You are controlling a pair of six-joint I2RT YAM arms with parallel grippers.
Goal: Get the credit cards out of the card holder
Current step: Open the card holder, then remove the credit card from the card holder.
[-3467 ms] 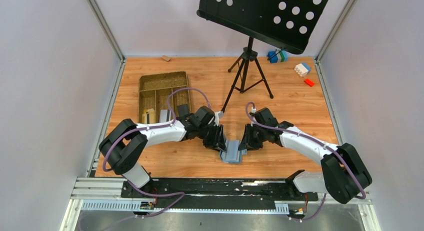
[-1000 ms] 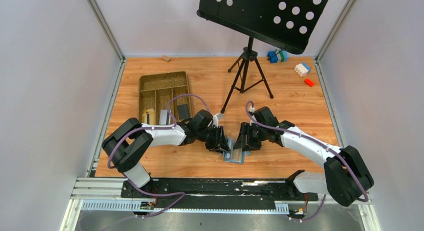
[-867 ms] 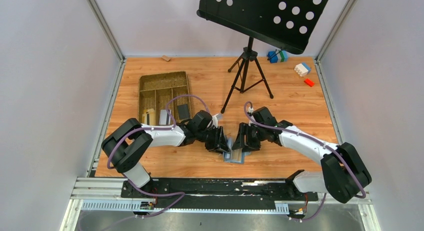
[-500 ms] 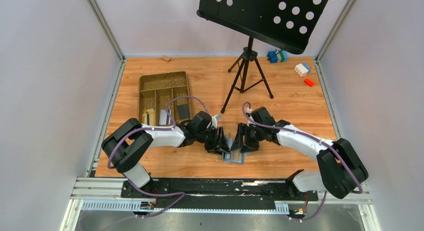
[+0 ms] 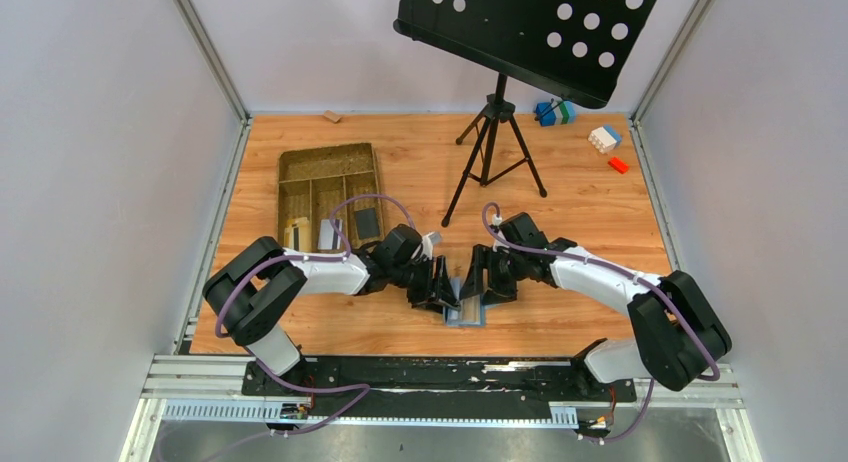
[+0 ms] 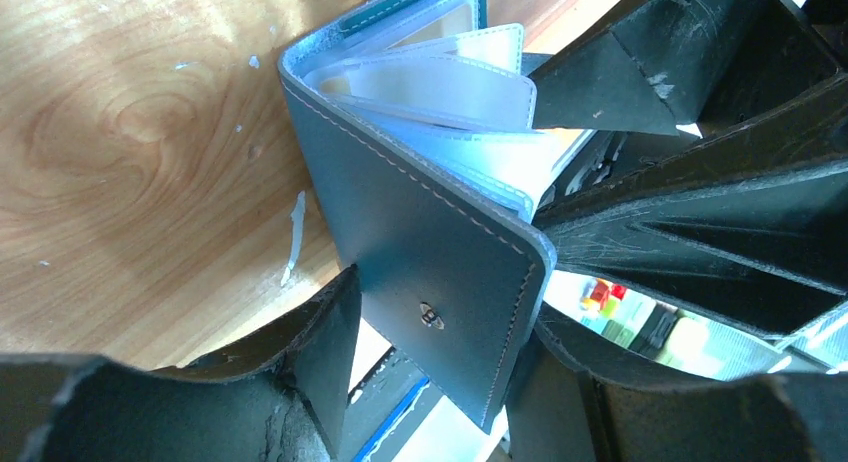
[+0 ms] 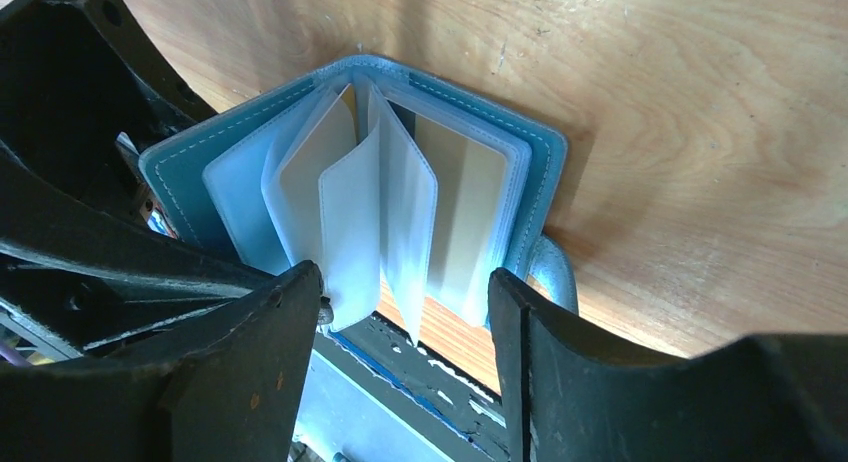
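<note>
Two tools bracket the card holder [image 5: 464, 310] at the near middle of the counter [image 5: 580, 232]: left tool [image 5: 445, 290] at its left cover, right tool [image 5: 481, 284] at its right. The holder sits part-open like a book, covers angled up. Its blue outer cover with the snap stud [image 6: 430, 317] faces the left wrist view, and the clear sleeves [image 7: 380, 212] fan out toward the right wrist view. Both tools are spread, fingers straddling the holder's edges, pinching nothing that shows. They probably prop the covers from both sides so the sleeves stay splayed and a pocket can be reached. Tan faces show behind some sleeves; can't tell if that is card or lining. The black card [image 5: 367, 222] and grey card [image 5: 328, 233] lie in near compartments of the tray [image 5: 300, 164], far-left of the holder, so the job looks mostly done, maybe a check for leftovers. Versus the earliest frame, the tools have opened wider in about the same places. The holder looks narrower and more folded up between them; it lay wider and flatter then. Tray and cards unmoved as far as visible.
</note>
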